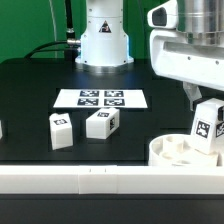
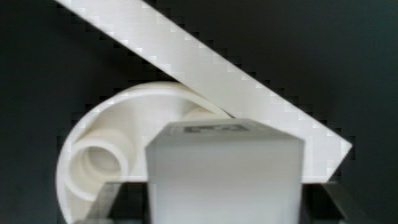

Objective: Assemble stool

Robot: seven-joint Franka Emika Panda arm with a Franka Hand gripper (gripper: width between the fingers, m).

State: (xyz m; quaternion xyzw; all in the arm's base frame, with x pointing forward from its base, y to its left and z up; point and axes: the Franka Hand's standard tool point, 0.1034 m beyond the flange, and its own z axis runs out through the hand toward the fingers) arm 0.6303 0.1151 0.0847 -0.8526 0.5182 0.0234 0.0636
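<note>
Insertion step: the hand [image 1: 203,103] clamped a leg [image 1: 208,128] at the seat's [image 1: 172,152] three o'clock; next probably needed aligned lowering.

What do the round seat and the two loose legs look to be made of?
Seat: seemingly moulded white plastic, smooth, faintly glossy, with a thick rounded rim. Loose legs: likely the same plastic, matte, uniformly white blocks. Their black-and-white tags look like printed stickers.

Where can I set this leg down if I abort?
Bare table: between the loose legs and the seat; also off the marker board's end on the exterior view's left. Crowded: the seat, with the gripper holding a leg over it.
</note>
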